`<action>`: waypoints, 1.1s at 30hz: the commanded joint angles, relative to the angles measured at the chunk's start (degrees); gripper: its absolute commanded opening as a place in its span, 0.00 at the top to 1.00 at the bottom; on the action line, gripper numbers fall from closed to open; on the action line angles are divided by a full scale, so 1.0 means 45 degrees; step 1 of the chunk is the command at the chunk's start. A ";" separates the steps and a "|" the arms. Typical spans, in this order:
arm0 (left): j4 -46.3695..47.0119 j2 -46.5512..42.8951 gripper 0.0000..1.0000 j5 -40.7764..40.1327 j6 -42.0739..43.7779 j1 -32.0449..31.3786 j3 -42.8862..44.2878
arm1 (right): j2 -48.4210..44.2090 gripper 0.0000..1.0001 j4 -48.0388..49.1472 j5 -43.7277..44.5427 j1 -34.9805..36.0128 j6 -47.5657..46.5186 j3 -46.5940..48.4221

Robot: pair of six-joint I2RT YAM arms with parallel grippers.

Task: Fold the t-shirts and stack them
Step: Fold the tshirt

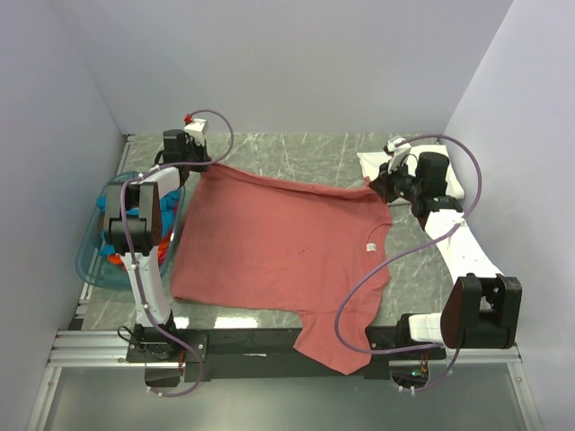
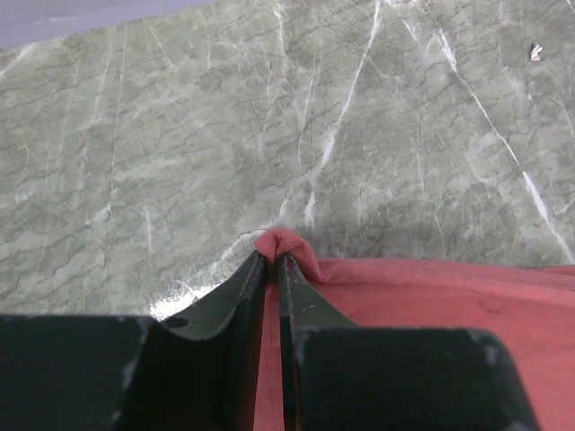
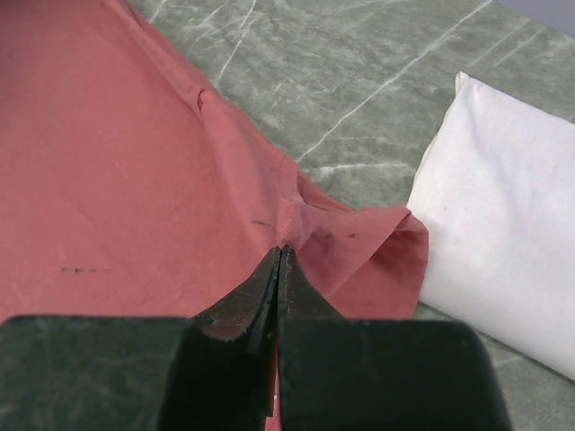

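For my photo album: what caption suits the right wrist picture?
The right pincer pinches the dusty-red t-shirt, a folded white t-shirt beside it.

The red shirt (image 1: 278,242) is plain dusty red, with a white label (image 1: 369,245) and a few small dark marks (image 3: 85,268). The table (image 1: 305,153) is grey-green marble veined in white. At two o'clock is a plain white shirt (image 1: 370,164). At nine o'clock a translucent blue basket (image 1: 90,260) shows teal cloth (image 1: 110,241) and orange cloth (image 1: 117,261). The left gripper (image 2: 272,260) and right gripper (image 3: 280,253) are black, the cables (image 1: 359,287) mauve.
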 commanded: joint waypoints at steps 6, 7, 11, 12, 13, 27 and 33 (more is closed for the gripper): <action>0.0804 -0.1076 0.84 -0.0098 0.0500 -0.0037 -0.0862 | -0.0496 1.00 0.0086 -0.0287 -0.0239 -0.0145 0.0028; 0.0862 -0.1154 0.84 -0.0078 0.0558 -0.0037 -0.0921 | -0.0476 1.00 0.0047 -0.0287 -0.0258 -0.0183 0.0028; 0.0999 -0.1447 0.84 -0.0039 0.0539 -0.0037 -0.1310 | -0.0437 1.00 -0.0012 -0.0286 -0.0317 -0.0242 -0.0050; 0.1058 -0.1506 0.84 -0.0058 0.0520 -0.0037 -0.1389 | -0.0475 1.00 -0.0012 -0.0306 -0.0298 -0.0300 -0.0128; 0.1116 -0.1545 0.84 -0.0078 0.0520 -0.0037 -0.1467 | -0.0476 1.00 -0.0050 -0.0325 -0.0317 -0.0320 -0.0148; 0.1195 -0.1994 0.83 -0.0117 0.0637 -0.0037 -0.2112 | -0.1081 1.00 -0.0597 -0.0677 -0.0453 -0.1043 -0.0675; 0.1136 -0.2170 0.83 -0.0370 0.0715 -0.0037 -0.2327 | -0.1257 1.00 -0.0793 -0.0853 -0.0571 -0.1433 -0.0890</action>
